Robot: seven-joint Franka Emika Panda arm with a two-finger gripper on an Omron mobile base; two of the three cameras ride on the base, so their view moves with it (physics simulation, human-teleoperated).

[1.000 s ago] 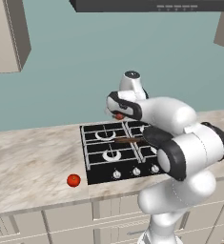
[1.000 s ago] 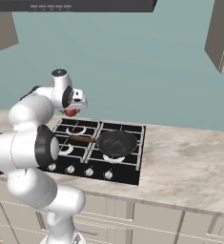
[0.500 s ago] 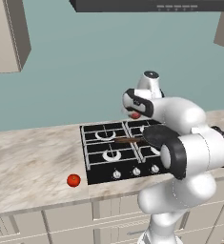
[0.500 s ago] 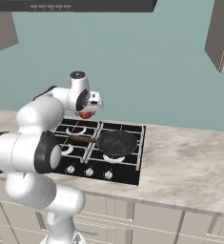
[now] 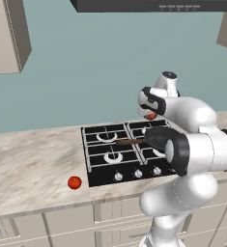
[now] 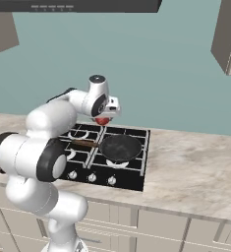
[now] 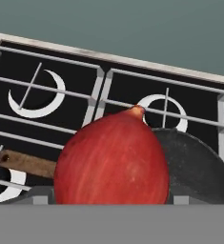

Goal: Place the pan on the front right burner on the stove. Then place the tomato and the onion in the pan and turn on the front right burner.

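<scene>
Hand view: the onion (image 7: pixel 112 159) is clamped in the gripper (image 6: pixel 103 119) above the stove (image 6: pixel 134 172), so lowering it right into the pan (image 6: pixel 121 148) is probably called for next.

Lighting: even, diffuse, bright; no single source evident. Shadows: soft, faint, beneath the tomato (image 5: pixel 75 182) near the table's (image 5: pixel 28 159) front edge. Glare: mild sheen on the onion (image 7: pixel 112 163). Rendering: sharp throughout base views, slightly coarse and pixelated in hand view; no edge distortion.
</scene>
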